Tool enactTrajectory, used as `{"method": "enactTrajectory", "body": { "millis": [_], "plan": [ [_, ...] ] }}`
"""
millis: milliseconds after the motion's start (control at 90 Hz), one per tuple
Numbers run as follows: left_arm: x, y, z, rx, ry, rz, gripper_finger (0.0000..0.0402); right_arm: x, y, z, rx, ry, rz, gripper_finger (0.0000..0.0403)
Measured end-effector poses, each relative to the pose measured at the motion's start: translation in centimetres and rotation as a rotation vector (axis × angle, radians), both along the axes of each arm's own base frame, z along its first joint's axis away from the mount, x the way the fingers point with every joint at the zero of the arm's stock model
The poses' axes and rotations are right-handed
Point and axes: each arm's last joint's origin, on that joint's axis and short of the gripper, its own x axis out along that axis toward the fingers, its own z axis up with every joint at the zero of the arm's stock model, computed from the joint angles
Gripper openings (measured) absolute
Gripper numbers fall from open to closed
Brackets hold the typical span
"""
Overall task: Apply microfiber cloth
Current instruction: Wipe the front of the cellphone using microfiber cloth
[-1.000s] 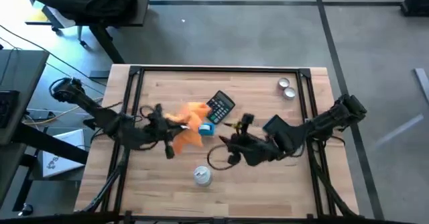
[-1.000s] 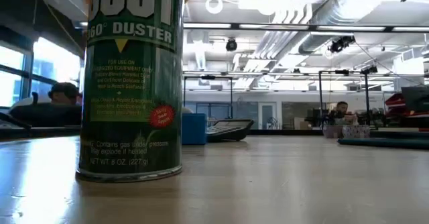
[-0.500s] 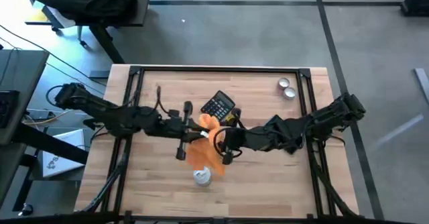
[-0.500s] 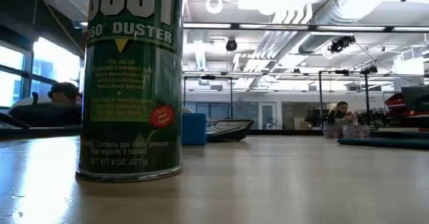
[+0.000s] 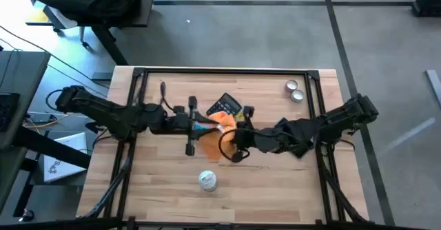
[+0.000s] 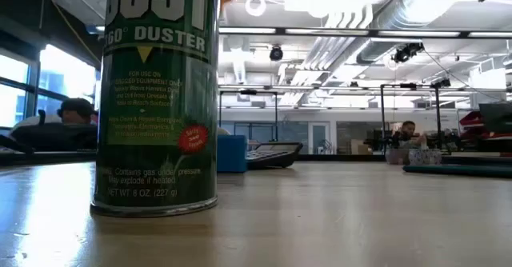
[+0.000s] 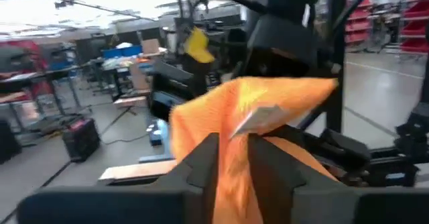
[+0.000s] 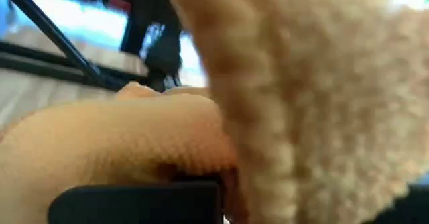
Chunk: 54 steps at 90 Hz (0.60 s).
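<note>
Both grippers meet mid-frame over the worktop (image 5: 275,182): left gripper (image 5: 212,125) jaws pinch the cloth (image 5: 219,120) beside the calculator (image 5: 228,105); right gripper (image 5: 231,137) jaws, can't tell.

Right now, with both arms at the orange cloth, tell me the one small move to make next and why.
Probably open the left gripper, leaving the microfiber cloth to the right gripper. The left gripper is shut on the cloth, held up off the table, and the right gripper is at the cloth too, its grip unclear. The cloth hangs beside the calculator, partly over its near edge, and seems to be passing to the right gripper.
</note>
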Motion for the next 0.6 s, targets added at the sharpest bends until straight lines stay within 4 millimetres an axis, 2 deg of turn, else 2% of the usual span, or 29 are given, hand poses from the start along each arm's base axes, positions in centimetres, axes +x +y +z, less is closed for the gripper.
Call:
{"method": "enactTrajectory", "body": {
  "millis": [111,233,333,433,511,600],
  "plan": [
    [-1.5,0.4,0.3,-0.014,0.063,0.01,0.0119,-2.3,-1.1,1.4,0.067,0.011,-0.042,0.0],
    [-3.6,0.6,0.2,-0.057,0.174,0.003,0.0138,-5.9,-2.7,1.7,0.158,0.123,-0.124,0.0],
    [-4.7,0.0,-0.3,-0.112,0.25,-0.024,0.014,-9.2,-4.3,1.0,0.229,0.277,-0.27,0.0],
    [-5.0,-1.0,-1.4,-0.128,0.251,-0.049,0.0137,-11.6,-5.5,-0.2,0.295,0.44,-0.443,0.0],
    [-5.1,-1.8,-2.6,-0.126,0.223,-0.034,0.0134,-12.8,-6.1,-0.8,0.322,0.528,-0.57,0.0],
    [-5.1,-2.6,-4.5,-0.135,0.18,-0.008,0.0133,-13.0,-6.3,-2.1,0.336,0.572,-0.648,0.0]
  ]
}}
